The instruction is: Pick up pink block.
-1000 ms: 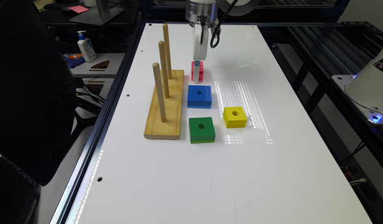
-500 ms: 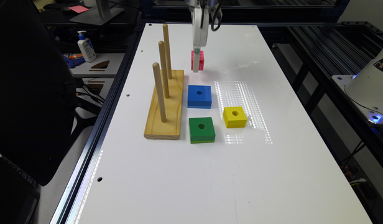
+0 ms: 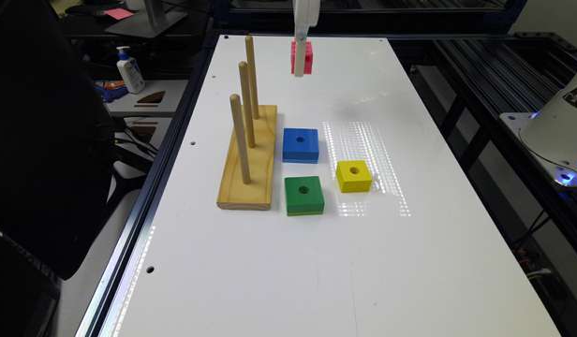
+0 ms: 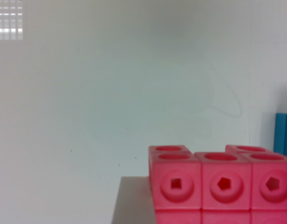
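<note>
Pink block [image 3: 303, 57] of linked small cubes with round holes, upright, lifted above the table

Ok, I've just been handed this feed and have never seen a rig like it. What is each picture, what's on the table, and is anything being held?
The machine is one robot arm with a gripper at its end. The exterior view comes from a camera off the arm, looking down the white table. The wrist view comes from a camera on the arm itself, close behind what it carries.

On the table stand a wooden base with three upright pegs, a blue block, a green block and a yellow block, each with a centre hole.

The pink block, made of small linked cubes, hangs in the air at the gripper, clear of the table, so it appears held. Up close it is the pink thing in the wrist view, which also shows a grey finger beside it.
</note>
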{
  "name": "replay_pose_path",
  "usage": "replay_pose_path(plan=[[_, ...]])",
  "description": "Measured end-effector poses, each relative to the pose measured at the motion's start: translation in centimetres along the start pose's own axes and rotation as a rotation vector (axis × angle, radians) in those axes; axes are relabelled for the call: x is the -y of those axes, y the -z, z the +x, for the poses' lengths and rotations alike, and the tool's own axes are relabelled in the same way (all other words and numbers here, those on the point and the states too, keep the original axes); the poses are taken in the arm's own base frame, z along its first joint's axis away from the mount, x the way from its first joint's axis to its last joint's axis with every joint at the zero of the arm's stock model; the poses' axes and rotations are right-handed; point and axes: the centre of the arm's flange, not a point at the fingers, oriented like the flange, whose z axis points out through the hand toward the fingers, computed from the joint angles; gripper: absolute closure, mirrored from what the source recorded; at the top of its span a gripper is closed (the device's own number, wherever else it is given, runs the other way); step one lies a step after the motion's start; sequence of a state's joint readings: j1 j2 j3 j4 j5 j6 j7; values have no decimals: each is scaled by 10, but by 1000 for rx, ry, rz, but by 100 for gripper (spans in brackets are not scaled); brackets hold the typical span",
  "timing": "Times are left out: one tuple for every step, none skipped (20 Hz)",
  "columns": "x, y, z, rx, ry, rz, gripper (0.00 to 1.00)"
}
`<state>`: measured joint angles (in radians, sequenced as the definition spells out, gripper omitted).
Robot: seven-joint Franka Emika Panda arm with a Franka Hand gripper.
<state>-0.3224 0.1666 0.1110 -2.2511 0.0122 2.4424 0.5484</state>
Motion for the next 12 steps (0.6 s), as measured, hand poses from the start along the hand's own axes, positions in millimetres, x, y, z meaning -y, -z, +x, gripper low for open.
replay_pose_path(plan=[[0,1,0,-2,0,1,100],[1,2,0,-4,1,2,100],[1,5,0,-7,1,3,100],[1,9,0,-9,1,4,100],[1,14,0,-10,1,4,100],[1,19,-1,-11,2,3,100],[1,24,-2,-12,2,2,100],[1,27,-3,-12,2,1,100],[0,31,-3,-12,2,1,100],[0,32,-4,-13,3,0,100],[0,33,-4,-13,3,0,100],[0,32,-4,-12,3,0,100]])
